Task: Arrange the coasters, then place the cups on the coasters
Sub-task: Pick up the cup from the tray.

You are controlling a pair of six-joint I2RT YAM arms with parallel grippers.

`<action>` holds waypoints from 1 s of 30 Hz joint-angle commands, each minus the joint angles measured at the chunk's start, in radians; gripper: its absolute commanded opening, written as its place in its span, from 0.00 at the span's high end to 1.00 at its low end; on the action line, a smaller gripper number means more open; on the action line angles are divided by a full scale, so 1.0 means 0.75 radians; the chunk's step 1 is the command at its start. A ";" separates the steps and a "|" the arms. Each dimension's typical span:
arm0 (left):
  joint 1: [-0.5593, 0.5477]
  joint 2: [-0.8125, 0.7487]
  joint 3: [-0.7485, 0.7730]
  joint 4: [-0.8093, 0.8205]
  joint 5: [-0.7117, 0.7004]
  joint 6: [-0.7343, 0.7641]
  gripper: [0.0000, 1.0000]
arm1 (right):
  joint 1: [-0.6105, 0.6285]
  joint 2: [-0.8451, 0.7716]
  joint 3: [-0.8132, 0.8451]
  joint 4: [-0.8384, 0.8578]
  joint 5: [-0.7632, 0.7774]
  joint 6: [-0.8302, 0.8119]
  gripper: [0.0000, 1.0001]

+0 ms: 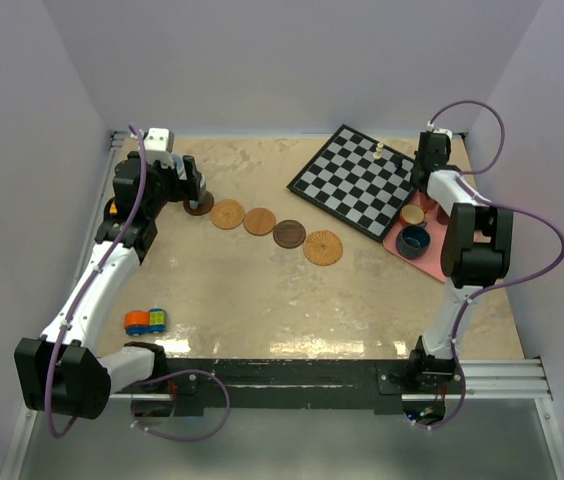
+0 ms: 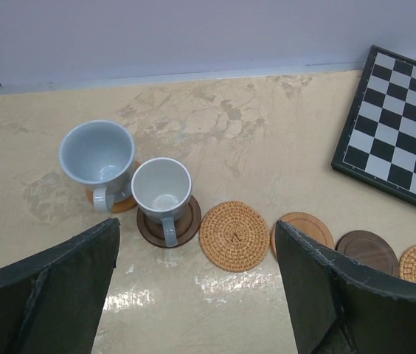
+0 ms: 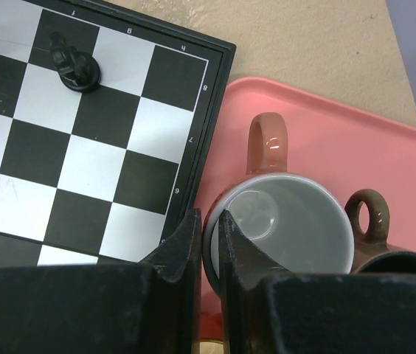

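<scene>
Pinching the brown-handled cup (image 3: 289, 221) by its rim, right gripper (image 3: 206, 225); left gripper (image 2: 197, 230) spread wide, empty.

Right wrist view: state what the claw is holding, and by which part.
The right claw pinches the brown ceramic cup with the pale grey inside by its rim: one finger outside, one inside.

On the table (image 1: 262, 300) lie coasters (image 1: 259, 221) at twelve o'clock, chessboard (image 1: 357, 180) at one, pink tray (image 1: 398, 244) at three, toy (image 1: 146, 321) at eight.
</scene>
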 commanded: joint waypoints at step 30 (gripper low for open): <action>-0.042 0.146 0.020 0.281 1.387 0.046 0.09 | 0.686 -0.583 0.106 -0.101 -1.175 -0.565 1.00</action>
